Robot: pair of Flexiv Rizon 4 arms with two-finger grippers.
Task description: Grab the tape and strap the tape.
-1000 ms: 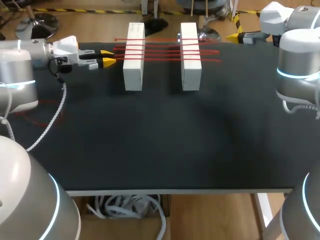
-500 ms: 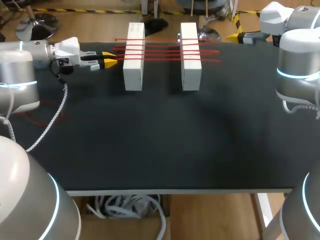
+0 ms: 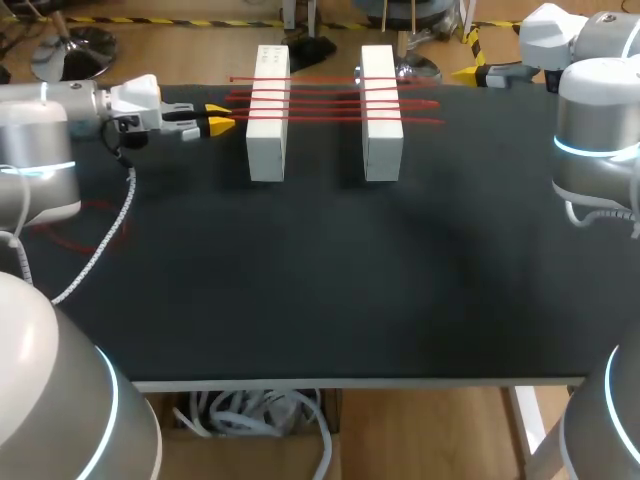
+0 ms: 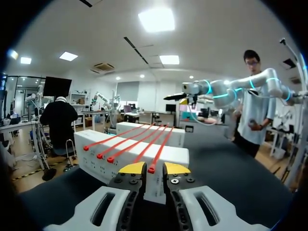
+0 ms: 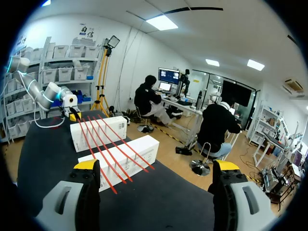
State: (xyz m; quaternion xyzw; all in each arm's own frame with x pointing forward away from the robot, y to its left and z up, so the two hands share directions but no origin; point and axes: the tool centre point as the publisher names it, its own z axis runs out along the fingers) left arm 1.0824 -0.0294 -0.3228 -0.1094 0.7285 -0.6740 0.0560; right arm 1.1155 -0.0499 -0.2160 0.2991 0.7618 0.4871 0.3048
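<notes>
Two white blocks (image 3: 267,112) (image 3: 381,112) stand side by side at the back of the black table (image 3: 330,290). Several red straps (image 3: 330,100) lie across both. My left gripper (image 3: 217,117) is level with the straps' left ends. In the left wrist view its fingers (image 4: 151,169) stand narrowly apart, and the nearest strap's end (image 4: 151,169) sits in the gap with neither tip visibly touching it. My right gripper (image 3: 468,72) hovers at the back right, wide open (image 5: 157,165) and empty, facing the blocks (image 5: 98,132) and straps (image 5: 103,144) from a distance.
A faint red loop (image 3: 85,232) lies on the table at the left, under my left arm's braided cable (image 3: 100,240). The table's front edge (image 3: 350,381) runs along the near side.
My left gripper has edged slightly toward the straps' left ends. The right arm, blocks and straps have not moved.
</notes>
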